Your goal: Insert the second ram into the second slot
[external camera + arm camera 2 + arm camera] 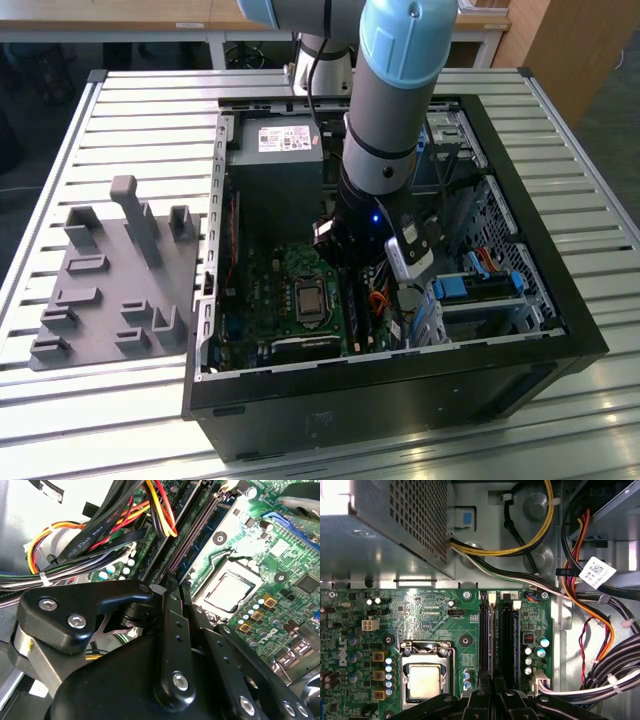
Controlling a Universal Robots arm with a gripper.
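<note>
The single arm (395,90) comes down from the top of the exterior view. A pale blue joint cap sits above a grey section that stands nearly upright, leaning a little toward the exterior view's right. Below it the dark wrist (362,225) carries a small blue light and points downward. In the second wrist view the gripper (177,586) shows black link bars pinned with silver screws, and in the first wrist view the gripper (492,695) appears as black bars.
</note>
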